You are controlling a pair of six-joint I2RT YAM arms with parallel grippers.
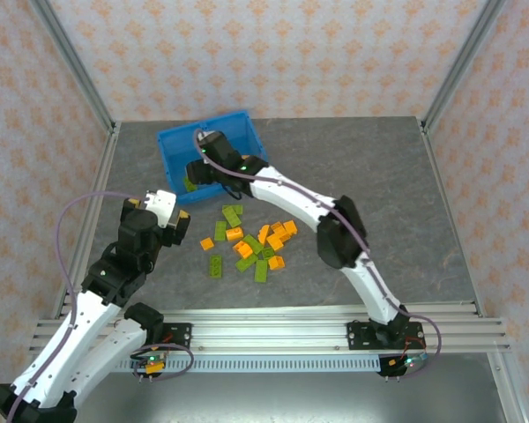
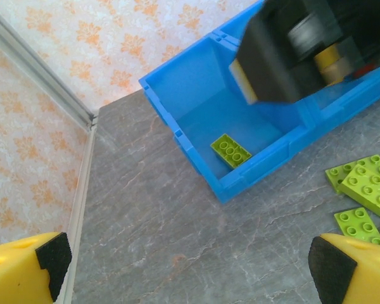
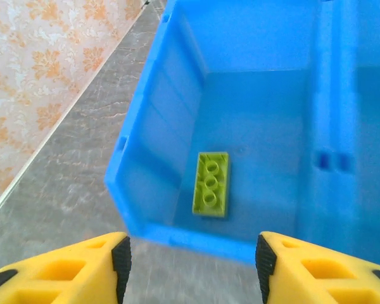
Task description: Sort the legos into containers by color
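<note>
R grip [image 3: 192, 259]: let go, jaws apart, nothing betw them; hangs over near wall of bin [image 3: 158, 126].
L grip [image 2: 191, 263]: let go, spread wide, empty; high over table [image 2: 145, 215], just beside bin's corner.
Green brick [image 3: 211, 183]: flat, studs down, on floor of one cell [image 3: 259, 107], close to near wall; alone there as far as seen.
Other cell [image 3: 373, 126]: across mid wall [image 3: 332, 114]; an orange brick shows in it, rest can't tell.
Pile [image 1: 251, 242]: on table near bin, green + orange mixed, many touching.
Progress: early, prob.; nearly all bricks unsorted.
Risk 1: R grip catches near wall on pull-back if it doesn't lift first, so bin shoves or tips.
Risk 2: arms clash. L grip sits close to bin while R arm spans over it; both heading for pile or bin at once = contact.
Risk 3: double pick. Bricks touch, so jaws may take a neighbour of the wrong colour too.
Risk 4: wrong cell. Orange dropped near mid wall could land w/ the green.
Risk 5: flat bricks give little edge to pinch, so slip or scatter likely.
</note>
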